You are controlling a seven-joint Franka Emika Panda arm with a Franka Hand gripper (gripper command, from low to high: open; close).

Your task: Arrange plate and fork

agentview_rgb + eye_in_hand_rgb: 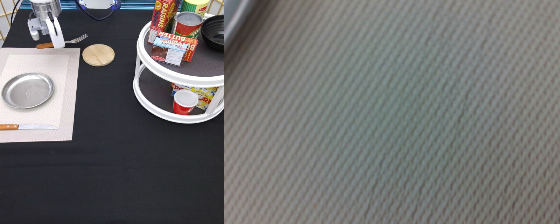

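Note:
The silver plate lies on the left part of a pale placemat at the exterior view's left. The fork is held above the black table just past the mat's top edge, wooden handle to the left, tines to the right. My gripper hangs low at the top left, right over the middle of the fork and hiding that part of it. It grips the fork. The wrist view shows the mat's weave from close by, with the plate's rim at the top left corner.
A wooden-handled knife lies along the mat's bottom edge. A tan wooden disc sits right of the fork. A white two-tier turntable with cans, boxes and a red cup stands at the right.

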